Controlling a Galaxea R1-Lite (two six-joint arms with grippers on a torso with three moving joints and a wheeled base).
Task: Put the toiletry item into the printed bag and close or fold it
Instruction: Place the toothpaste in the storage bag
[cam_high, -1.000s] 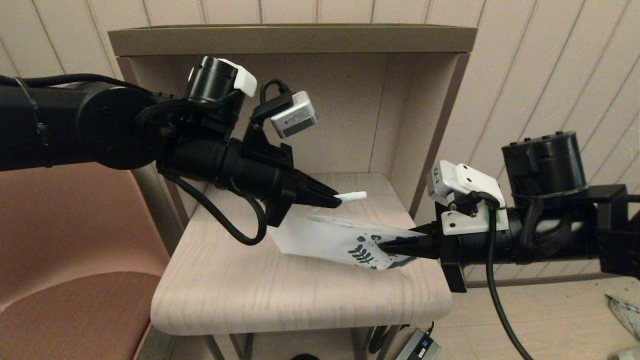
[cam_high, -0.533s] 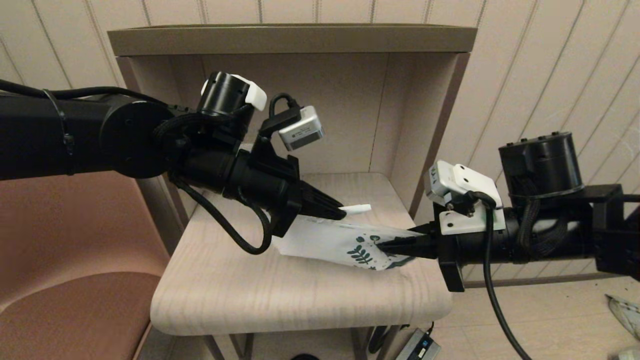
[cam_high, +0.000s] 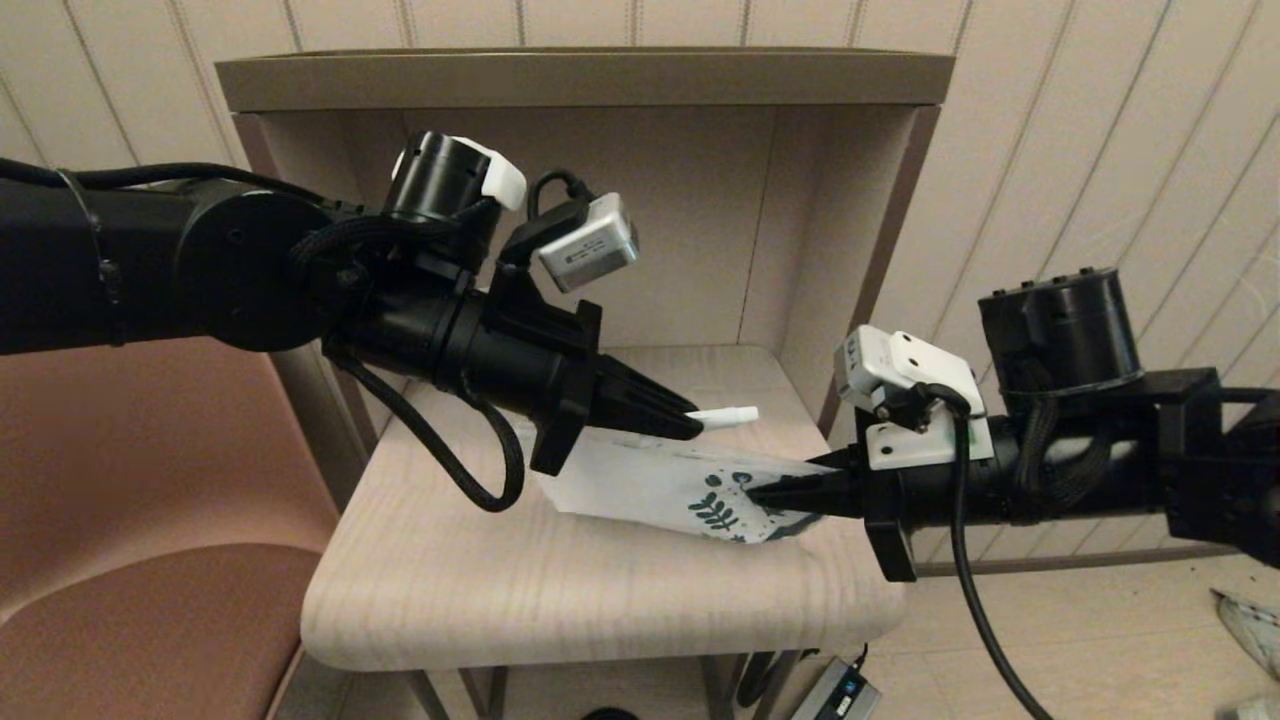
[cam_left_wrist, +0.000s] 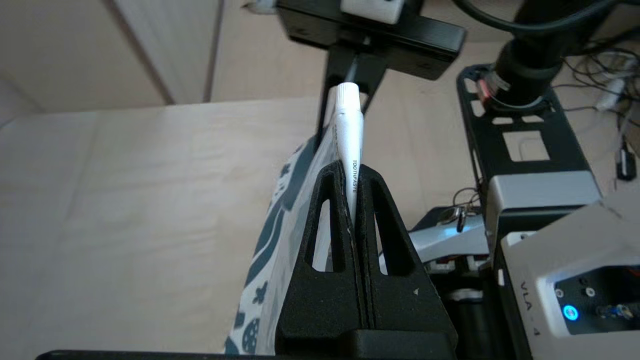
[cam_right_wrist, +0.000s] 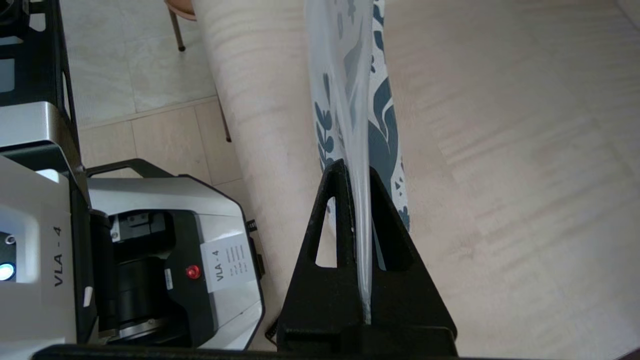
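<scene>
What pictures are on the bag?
Dark teal leaves and flowers on the white printed bag, clearest in the right wrist view.

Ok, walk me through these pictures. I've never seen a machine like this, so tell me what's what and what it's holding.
It is a two-armed robot working over a small wooden table set in a shelf nook. The wide picture comes from a camera on its head; the two close-ups come from cameras on each wrist, looking along the black fingers. The left gripper is shut on a small white toothpaste tube, cap pointing forward, held in the air. The right gripper is shut on the printed end of a thin white bag with teal leaf prints; the bag's other end rests on the table. The tube is just above the bag, not inside it yet.
</scene>
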